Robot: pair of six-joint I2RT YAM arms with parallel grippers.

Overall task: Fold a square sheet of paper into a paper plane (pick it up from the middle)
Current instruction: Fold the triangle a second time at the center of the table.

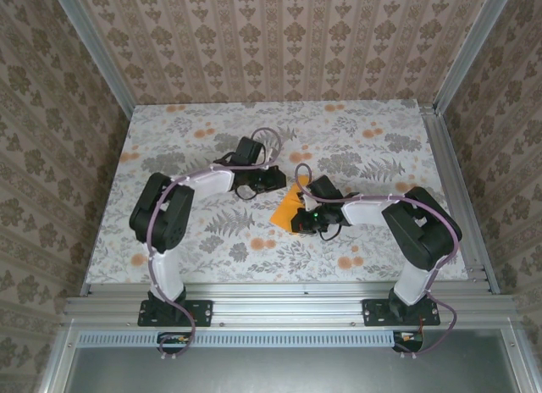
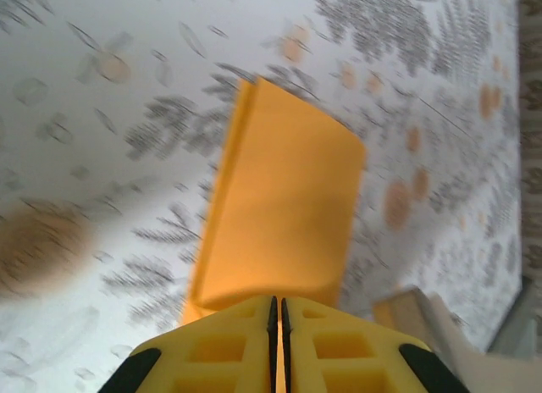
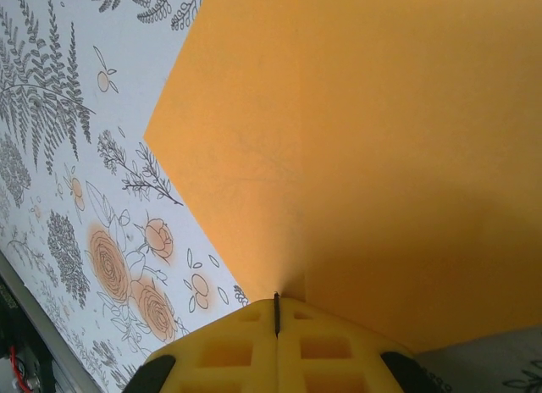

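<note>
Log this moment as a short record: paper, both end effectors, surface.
paper: orange paper, folded over, held by the right arm
left end effector: slightly open, raised near the paper
right end effector: shut on the paper
surface: floral cloth under the paper

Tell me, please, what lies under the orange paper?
The floral cloth spreads beneath the orange paper, showing around its edges; the patch directly under the sheet is covered, hiding anything there.
</note>
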